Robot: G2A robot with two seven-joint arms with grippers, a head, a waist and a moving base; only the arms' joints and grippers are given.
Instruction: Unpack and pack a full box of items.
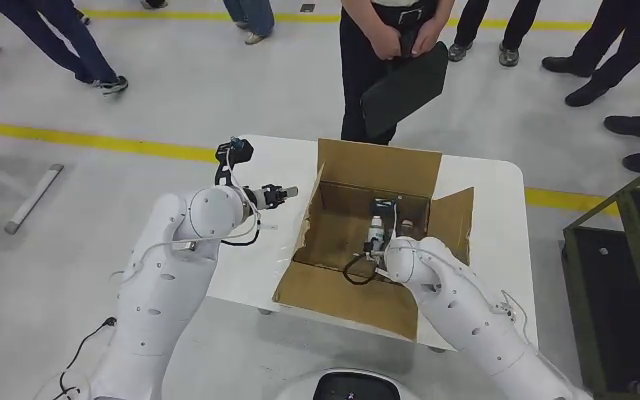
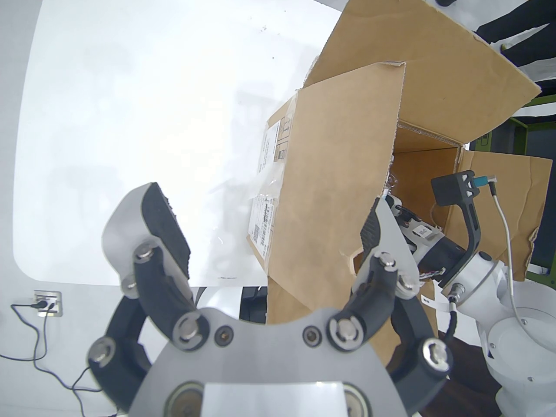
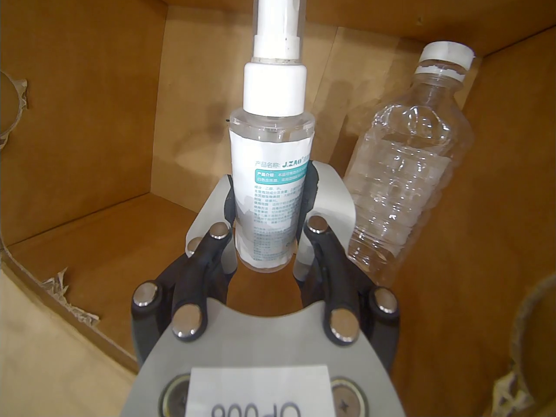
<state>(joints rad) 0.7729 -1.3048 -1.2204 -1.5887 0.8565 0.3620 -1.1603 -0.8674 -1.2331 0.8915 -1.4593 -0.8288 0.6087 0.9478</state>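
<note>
Right jaws: we grip the spray bottle (image 3: pixel 271 167) inside the box (image 1: pixel 378 165), for lifting.
Left jaws: open beside the box, uninvolved.

Top view looks down from overhead onto table (image 1: pixel 270 160) and open box (image 1: pixel 380 165). Left wrist view sits outside, near the box's side flap, facing it. Right wrist view looks close-up inside. All share the box.

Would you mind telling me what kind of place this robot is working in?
Likely a workshop or factory hall: a smooth grey floor with a painted yellow line, and a green metal frame beside the white table.
</note>
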